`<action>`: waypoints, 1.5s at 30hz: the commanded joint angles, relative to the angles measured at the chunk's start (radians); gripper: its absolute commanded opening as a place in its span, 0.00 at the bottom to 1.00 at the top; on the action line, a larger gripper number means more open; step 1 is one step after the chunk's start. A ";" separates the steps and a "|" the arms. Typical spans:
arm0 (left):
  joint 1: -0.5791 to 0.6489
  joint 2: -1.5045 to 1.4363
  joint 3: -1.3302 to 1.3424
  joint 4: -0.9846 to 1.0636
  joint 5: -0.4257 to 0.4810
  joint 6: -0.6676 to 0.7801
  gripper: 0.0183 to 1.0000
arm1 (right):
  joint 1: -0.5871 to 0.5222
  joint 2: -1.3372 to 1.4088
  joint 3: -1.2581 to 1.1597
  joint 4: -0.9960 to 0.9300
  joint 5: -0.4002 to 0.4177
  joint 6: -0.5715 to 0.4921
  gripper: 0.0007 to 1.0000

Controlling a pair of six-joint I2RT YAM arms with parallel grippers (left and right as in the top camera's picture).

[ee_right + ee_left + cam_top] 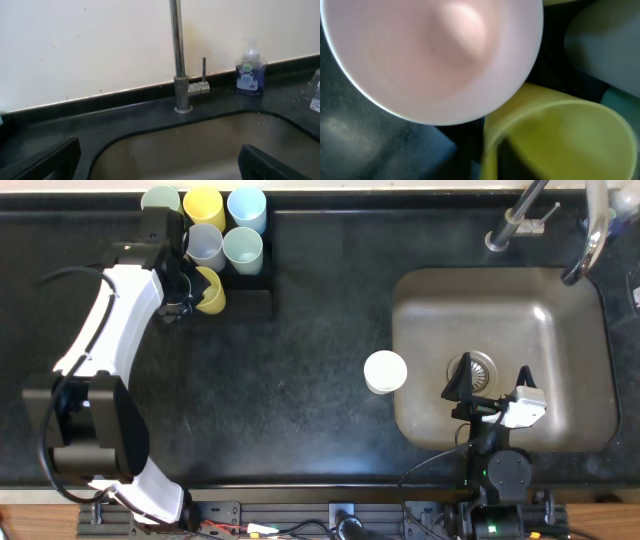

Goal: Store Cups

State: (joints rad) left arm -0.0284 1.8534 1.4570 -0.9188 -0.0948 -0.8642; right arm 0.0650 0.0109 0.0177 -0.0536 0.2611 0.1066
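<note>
1. L gripper (187, 280) sits at the cup rack, back-left of the counter. It's nearly closed. Can't tell whether it's opening or closing.
2. Right against it is a tilted yellow cup (210, 290), over the front of the black tray (255, 298).
3. Cups in view: 8. Two are yellow, i.e. the tilted one and an upright yellow cup (203, 206).
4. One each of the rest in view, including a pink cup by the L gripper. Back row: pale green cup, the upright yellow cup and light blue cup (246, 205). Next row: grey cup (205, 242) and mint cup (242, 248).
5. White cup (385, 371) stands alone on the counter (300, 380), just beside the sink's left rim and well apart from the tray.
6. R gripper (159, 150) hangs over the sink (560, 310), fingers spread wide, holding nothing.
7. One faucet (175, 55) behind the basin.
8. One soap bottle (250, 72) with purple liquid. It has a green-and-white label, print too small to read.
</note>
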 commanded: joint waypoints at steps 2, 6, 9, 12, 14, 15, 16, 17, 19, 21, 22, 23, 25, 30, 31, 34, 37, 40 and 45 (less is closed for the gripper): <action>-0.001 0.012 -0.007 0.002 -0.020 -0.008 1.00 | -0.006 -0.007 -0.013 0.002 -0.002 -0.002 1.00; -0.001 0.005 -0.007 -0.003 -0.019 -0.004 1.00 | -0.006 -0.007 -0.013 0.002 -0.002 -0.002 1.00; -0.001 -0.040 -0.007 -0.013 -0.019 0.000 1.00 | -0.006 -0.007 -0.013 0.003 -0.002 -0.002 1.00; -0.001 -0.130 -0.007 -0.021 -0.020 0.002 1.00 | -0.006 -0.007 -0.013 0.003 -0.002 -0.002 1.00; -0.001 -0.210 -0.007 -0.040 -0.019 0.003 1.00 | -0.006 -0.007 -0.013 0.003 -0.002 -0.002 1.00; -0.001 -0.256 -0.007 -0.058 -0.020 0.003 1.00 | -0.006 -0.007 -0.013 0.003 -0.002 -0.002 1.00; -0.001 -0.300 -0.007 -0.079 -0.020 0.003 1.00 | -0.006 -0.007 -0.013 0.002 -0.002 -0.002 1.00; -0.001 -0.360 -0.007 -0.116 -0.021 0.003 1.00 | -0.006 -0.007 -0.013 0.003 -0.002 -0.002 1.00; -0.001 -0.463 -0.007 -0.197 -0.035 0.003 1.00 | -0.006 -0.007 -0.013 0.003 -0.002 -0.002 1.00; -0.001 -0.602 -0.022 -0.317 -0.065 0.003 1.00 | -0.006 -0.007 -0.013 0.003 -0.002 -0.002 1.00; -0.001 -0.656 -0.036 -0.356 -0.064 0.003 1.00 | -0.006 -0.007 -0.013 0.003 -0.002 -0.002 1.00; -0.001 -0.715 -0.057 -0.392 -0.064 0.003 1.00 | -0.006 -0.007 -0.013 0.003 -0.002 -0.002 0.99; -0.001 -0.860 -0.131 -0.451 -0.064 0.003 1.00 | -0.006 -0.007 -0.013 0.003 -0.002 -0.002 1.00; -0.001 -1.349 -0.572 -0.303 -0.062 0.235 1.00 | -0.006 -0.007 -0.013 0.003 -0.002 -0.002 1.00; -0.001 -1.411 -0.649 -0.211 -0.060 0.315 1.00 | -0.006 -0.007 -0.013 0.002 -0.002 -0.002 1.00; 0.001 -1.618 -0.970 0.323 -0.007 0.651 1.00 | -0.006 -0.007 -0.013 0.002 -0.002 -0.002 1.00; 0.001 -1.703 -1.222 0.864 0.059 0.818 1.00 | -0.006 -0.007 -0.013 0.003 -0.002 -0.002 0.99; 0.001 -1.714 -1.405 1.281 0.074 0.839 1.00 | -0.006 -0.007 -0.013 0.002 -0.002 -0.002 1.00; 0.001 -1.742 -1.450 1.131 0.048 0.868 1.00 | -0.006 -0.007 -0.013 0.002 -0.002 -0.002 0.99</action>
State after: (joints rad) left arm -0.0284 0.1410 0.0246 0.3061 -0.0525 -0.0883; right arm 0.0650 0.0109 0.0177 -0.0540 0.2615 0.1070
